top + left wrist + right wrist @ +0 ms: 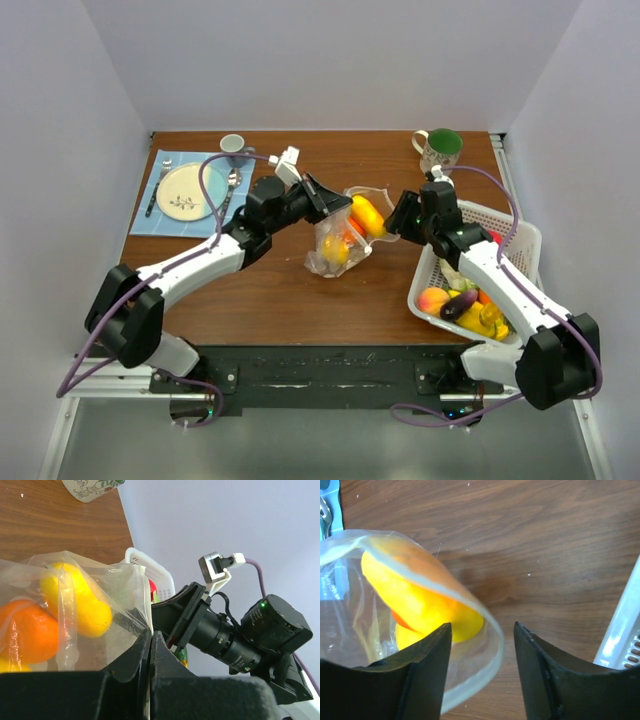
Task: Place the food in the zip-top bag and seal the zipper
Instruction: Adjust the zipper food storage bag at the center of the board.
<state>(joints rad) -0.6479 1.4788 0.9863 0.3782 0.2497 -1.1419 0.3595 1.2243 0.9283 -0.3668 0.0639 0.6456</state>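
Observation:
The clear zip-top bag (343, 238) hangs mouth-up over the table's middle, with a yellow fruit (367, 216), an orange piece and another yellow piece inside. My left gripper (150, 635) is shut on the bag's (120, 580) upper edge, by the yellow fruit (80, 605). My right gripper (482, 627) is open, and its jaws straddle the curved mouth rim of the bag (496, 647), where the zipper strip runs. The yellow fruit (420, 605) lies just behind that rim. More food (462, 305), orange, purple and yellow, lies in the white basket (524, 238).
The white basket (625, 630) stands at the right edge, close beside my right arm. A green-lined mug (438, 150) stands at the back right. A plate (185, 192) with cutlery on a blue mat and a small cup (233, 145) sit at the back left.

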